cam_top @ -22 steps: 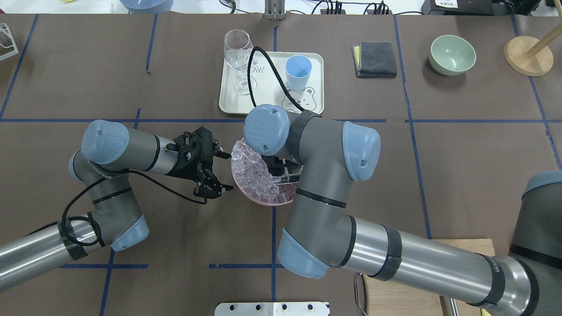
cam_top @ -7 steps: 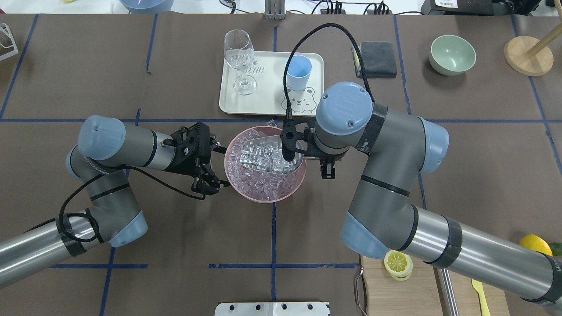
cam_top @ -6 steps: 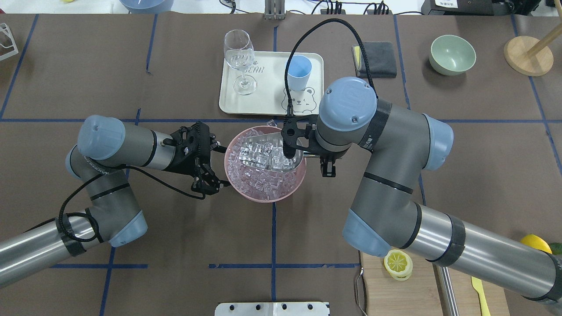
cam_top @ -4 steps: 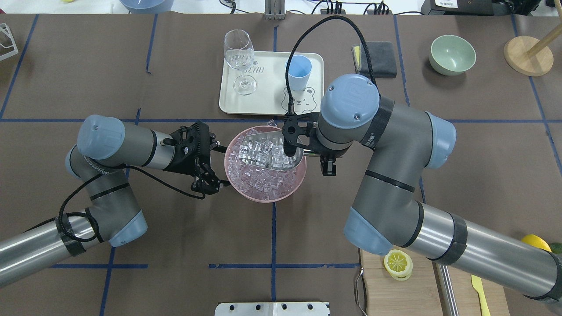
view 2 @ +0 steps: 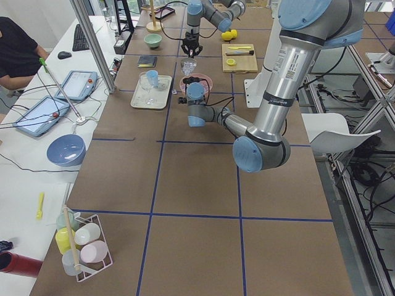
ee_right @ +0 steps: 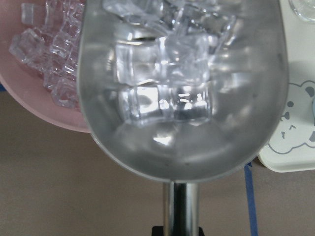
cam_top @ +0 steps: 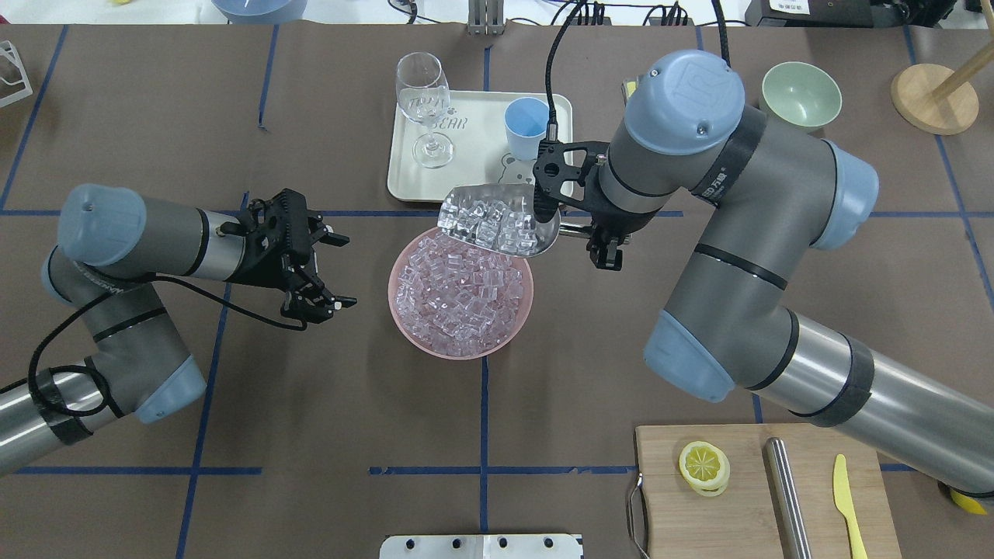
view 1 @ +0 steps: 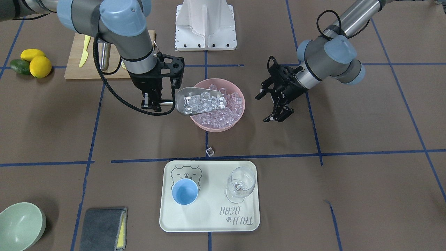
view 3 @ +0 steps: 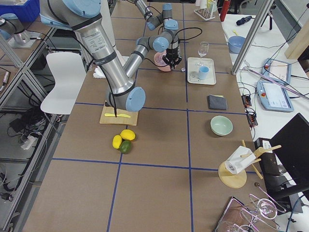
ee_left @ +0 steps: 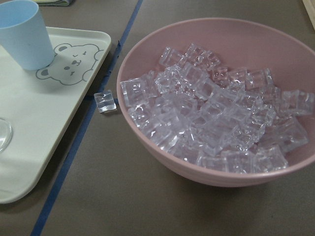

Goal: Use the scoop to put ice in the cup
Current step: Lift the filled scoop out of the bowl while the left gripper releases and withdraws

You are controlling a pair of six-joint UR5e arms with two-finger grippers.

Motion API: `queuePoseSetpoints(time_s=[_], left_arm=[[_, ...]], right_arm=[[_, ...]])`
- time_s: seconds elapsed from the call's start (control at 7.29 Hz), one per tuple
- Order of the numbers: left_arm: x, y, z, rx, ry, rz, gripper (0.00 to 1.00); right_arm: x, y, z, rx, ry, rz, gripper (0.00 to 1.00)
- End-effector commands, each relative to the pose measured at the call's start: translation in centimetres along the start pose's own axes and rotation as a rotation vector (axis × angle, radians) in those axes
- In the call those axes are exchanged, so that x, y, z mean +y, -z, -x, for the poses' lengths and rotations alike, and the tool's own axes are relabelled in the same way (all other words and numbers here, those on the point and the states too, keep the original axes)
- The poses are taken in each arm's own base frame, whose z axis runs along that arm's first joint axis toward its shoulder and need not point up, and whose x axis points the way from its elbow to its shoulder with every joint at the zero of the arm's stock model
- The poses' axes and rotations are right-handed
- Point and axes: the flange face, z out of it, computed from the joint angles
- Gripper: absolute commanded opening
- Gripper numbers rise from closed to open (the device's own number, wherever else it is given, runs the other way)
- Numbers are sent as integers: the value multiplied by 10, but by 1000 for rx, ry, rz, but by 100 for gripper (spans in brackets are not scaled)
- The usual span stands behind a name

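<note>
the shiny steel scoop (cam_top: 497, 225), loaded with small clear ice cubes (cam_top: 488, 221), hung raised above the rim of the round pink plastic bowl (cam_top: 404, 322), which held the rest of the heap. the right jaws were clamped on its thin rod handle. the small light-blue plastic cup (cam_top: 526, 126) stood on the cream bear-print tray (cam_top: 474, 167) beyond the bowl. one stray cube (view 1: 209, 151) lay on the brown desk (cam_top: 326, 404) between bowl and tray. the left jaws hung apart, empty, left of the bowl.

Steel scoop (view 1: 190, 91) holds ice (view 1: 205, 101); blue cup (view 1: 185, 191) upright.
</note>
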Motion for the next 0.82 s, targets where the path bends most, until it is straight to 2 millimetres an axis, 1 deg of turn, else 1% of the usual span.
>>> queuePoseSetpoints(time_s=[0.0,0.14,0.27,0.41,0.55,0.69], left_arm=[[4,13,18,-41,69,99,100],[-5,28,32,-72,92,128,100],[-8,51,50,-117,111,125,100],[2,69,68,-164,155,132,100],[4,91,89,-213,201,120,100],[12,98,96,-230,236,128,100]], right_arm=[[13,17,-13,-17,-71,8,0],[15,32,-13,-12,-134,12,0],[22,43,-21,-8,-223,3,0],[34,61,-38,-35,-314,-30,0],[41,75,-51,-53,-397,-56,0],[43,77,-52,-56,-410,-59,0]])
